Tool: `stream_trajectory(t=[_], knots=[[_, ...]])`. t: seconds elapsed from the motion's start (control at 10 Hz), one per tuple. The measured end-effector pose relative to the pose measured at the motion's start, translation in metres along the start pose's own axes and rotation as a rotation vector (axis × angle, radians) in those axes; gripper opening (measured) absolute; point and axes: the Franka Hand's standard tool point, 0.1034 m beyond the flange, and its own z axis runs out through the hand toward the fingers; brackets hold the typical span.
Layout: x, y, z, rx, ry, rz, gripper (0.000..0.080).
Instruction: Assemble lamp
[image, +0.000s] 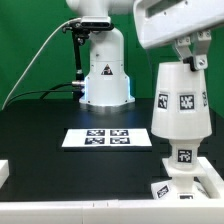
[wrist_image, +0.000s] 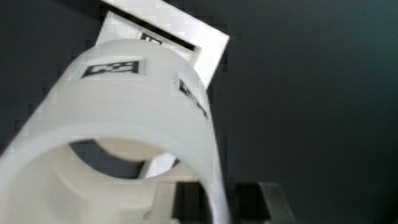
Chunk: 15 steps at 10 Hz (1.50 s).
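Note:
My gripper (image: 190, 60) is shut on the upper rim of the white cone shade (image: 178, 100) and holds it upright at the exterior view's right. Directly under the shade stands the bulb (image: 182, 157), seated on the squarish base block (image: 186, 186) near the table's front edge. The shade's lower rim hides the bulb's top; I cannot tell whether they touch. In the wrist view the shade (wrist_image: 125, 130) fills much of the frame's left half, and the two dark fingers of my gripper (wrist_image: 221, 205) clamp its thin wall between them. The bulb and base are partly visible in the wrist view.
The marker board (image: 110, 138) lies flat mid-table, to the exterior view's left of the lamp. The white robot pedestal (image: 105, 75) stands at the back. A white object (image: 3, 172) pokes in at the left edge.

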Motion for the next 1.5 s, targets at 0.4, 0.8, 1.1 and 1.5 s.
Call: stream_trajectory(t=[0.4, 0.8, 1.1, 1.5], knots=[[-0.017, -0.001, 0.026, -0.005, 0.026, 0.001, 0.0041], [-0.017, 0.0, 0.027, -0.008, 0.026, 0.0, 0.0351], [-0.012, 0.003, 0.016, -0.013, 0.003, -0.05, 0.0652], [0.001, 0.014, 0.002, -0.015, -0.005, -0.062, 0.0697]])
